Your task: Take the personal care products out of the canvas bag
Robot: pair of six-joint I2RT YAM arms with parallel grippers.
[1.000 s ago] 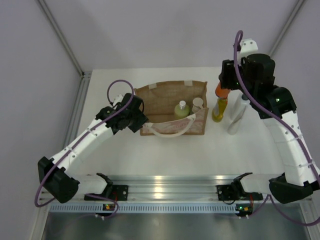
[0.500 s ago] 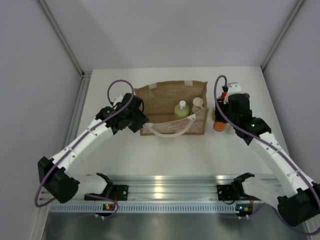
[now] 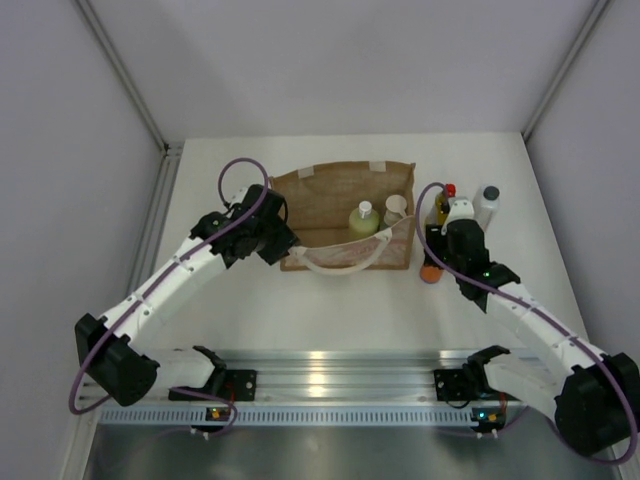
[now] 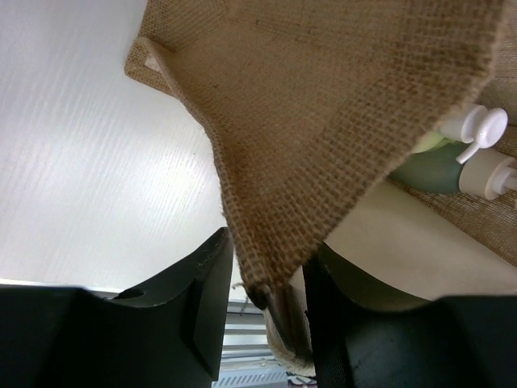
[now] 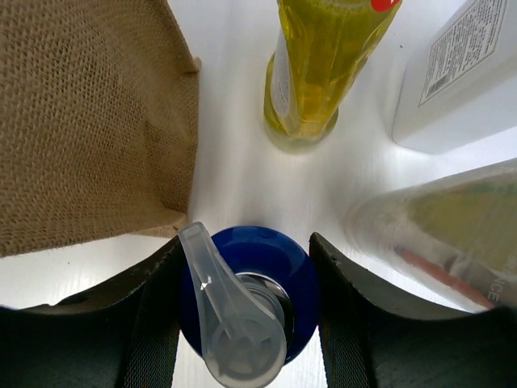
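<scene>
The tan canvas bag (image 3: 340, 195) stands at mid table. My left gripper (image 3: 280, 243) is closing on its left edge; the left wrist view shows the weave (image 4: 323, 121) between the jaws (image 4: 266, 295). A pale green pump bottle (image 3: 362, 220) and a grey-green bottle with white cap (image 3: 395, 210) stand inside the bag, and both show in the left wrist view (image 4: 477, 128). My right gripper (image 3: 437, 262) is shut on the orange bottle (image 3: 430, 271), low beside the bag's right end, its blue top (image 5: 279, 259) between the fingers. The yellow bottle (image 3: 443, 205) and the tall white bottle (image 3: 487, 205) stand behind.
In the right wrist view the bag's right end (image 5: 89, 121) is close on the left, the yellow bottle (image 5: 319, 73) straight ahead and the white bottle (image 5: 460, 73) at the upper right. A blurred pale object (image 5: 436, 234) lies close on the right. An aluminium rail (image 3: 330, 385) runs along the near edge.
My right arm came down and towards the near edge with the orange bottle, from high at the back right to low beside the bag. The left arm has not moved.
</scene>
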